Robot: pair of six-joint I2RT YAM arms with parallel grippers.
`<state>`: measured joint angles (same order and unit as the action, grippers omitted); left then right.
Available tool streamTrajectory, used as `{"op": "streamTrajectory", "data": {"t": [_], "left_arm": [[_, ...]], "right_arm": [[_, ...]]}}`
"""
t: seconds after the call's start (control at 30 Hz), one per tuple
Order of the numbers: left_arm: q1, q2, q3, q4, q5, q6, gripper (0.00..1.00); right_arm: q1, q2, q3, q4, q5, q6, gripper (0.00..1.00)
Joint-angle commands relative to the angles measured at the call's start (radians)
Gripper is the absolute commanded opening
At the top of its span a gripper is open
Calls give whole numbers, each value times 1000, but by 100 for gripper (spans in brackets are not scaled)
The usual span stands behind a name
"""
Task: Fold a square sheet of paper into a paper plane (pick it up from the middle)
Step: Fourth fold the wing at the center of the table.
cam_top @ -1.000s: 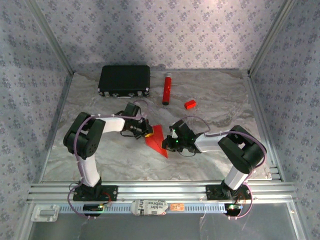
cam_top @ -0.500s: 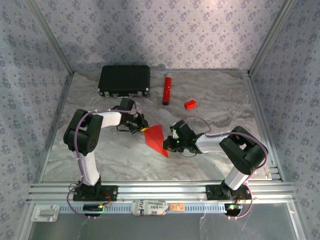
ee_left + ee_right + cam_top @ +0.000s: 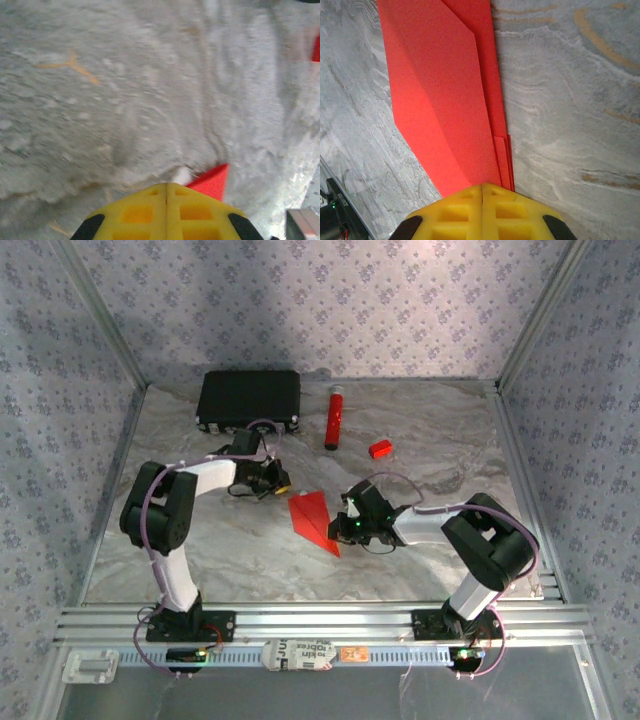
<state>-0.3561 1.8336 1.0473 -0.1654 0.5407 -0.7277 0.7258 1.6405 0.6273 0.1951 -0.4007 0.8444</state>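
1. The paper plane (image 3: 312, 518) is lying flat near the middle of the table (image 3: 440, 455), tapering toward five o'clock.
2. The right gripper (image 3: 482, 187) is pressing its closed fingertips against the plane's narrow end.
3. The left gripper (image 3: 166, 186) is sitting closed and empty, just beside the plane's ten o'clock corner.

left gripper (image 3: 283, 483) withdrawn from paper plane (image 3: 312, 520)

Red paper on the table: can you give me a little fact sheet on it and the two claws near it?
Paper: red, folded into a narrow pointed shape, lying on the table
Left gripper: shut, beside the paper's far corner, not holding it
Right gripper: shut, tips at the paper's narrow end; whether it pinches it is unclear
At the back: black case, red tube, small red block
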Motion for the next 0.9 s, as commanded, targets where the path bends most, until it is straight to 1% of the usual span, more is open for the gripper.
{"op": "streamTrajectory", "data": {"t": [0.0, 0.13, 0.27, 0.47, 0.63, 0.77, 0.87], "left_arm": [[-46, -85, -31, 13, 24, -11, 5], [-132, -72, -77, 90, 56, -32, 5], [-185, -10, -86, 124, 66, -36, 5], [-188, 59, -95, 112, 47, -21, 4], [-187, 78, -94, 44, 6, 46, 3], [-184, 78, -114, 53, 17, 45, 3], [-185, 77, -122, 71, 24, 34, 3]], "right_arm": [[-8, 26, -27, -181, 36, -28, 0], [-9, 24, -26, -187, 37, -28, 0], [-12, 20, -26, -192, 36, -28, 0], [-14, 3, -19, -187, 24, -28, 0], [-20, -34, 11, -172, 9, -33, 0], [-13, -67, 53, -146, -15, -33, 0], [-6, -58, 104, -152, -24, -42, 0]]}}
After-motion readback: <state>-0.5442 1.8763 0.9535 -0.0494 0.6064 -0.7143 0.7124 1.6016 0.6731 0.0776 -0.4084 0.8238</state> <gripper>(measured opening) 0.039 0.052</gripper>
